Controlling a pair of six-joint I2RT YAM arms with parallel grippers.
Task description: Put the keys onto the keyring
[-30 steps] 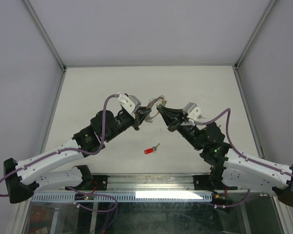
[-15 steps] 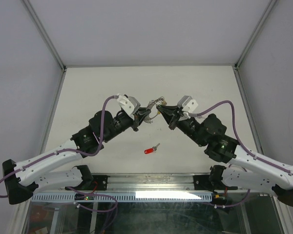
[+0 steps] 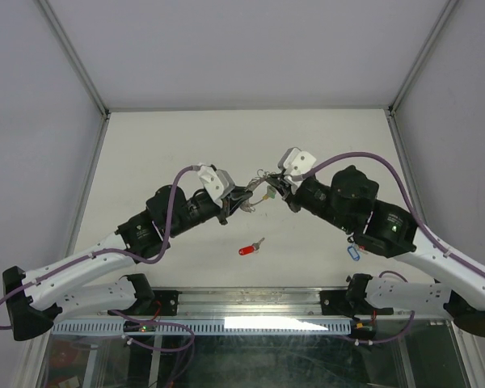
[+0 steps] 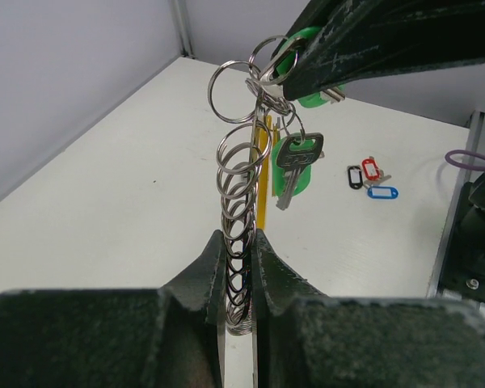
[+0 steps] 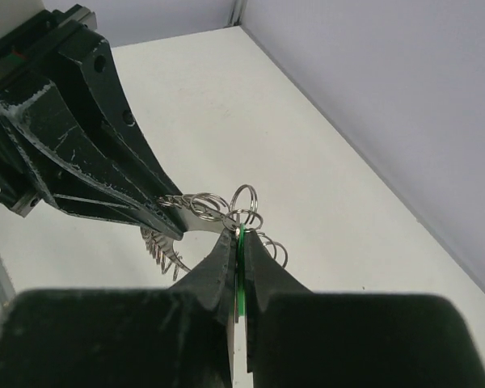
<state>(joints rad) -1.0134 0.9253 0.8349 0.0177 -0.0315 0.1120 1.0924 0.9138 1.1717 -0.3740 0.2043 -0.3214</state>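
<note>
Keyring [image 3: 257,179], top view: held up off the table [image 3: 186,137] between left claw [image 3: 244,199] and right claw [image 3: 275,187]; red-tagged key [image 3: 249,249] lies loose on the table, so the job is judged unfinished. Left wrist: left claw clenched on the lower coils; green-backed key [image 4: 295,162] and yellow tag [image 4: 263,162] hang from the ring, with more tags lying far off. Right wrist: right claw clenched on a green tag [image 5: 239,242] at the top loops, probably mid-threading.

Looks like a robotics lab test cell rather than a home or shop. Has a bare white surface [image 3: 323,137] boxed in by plain grey panels [image 3: 250,48] and aluminium posts [image 3: 73,56] running to the upper corners. Shows, along the bottom of the frame, a metal rail [image 3: 250,301] carrying two bolted robot arms [image 3: 89,263] draped with purple cables [image 3: 178,176].
</note>
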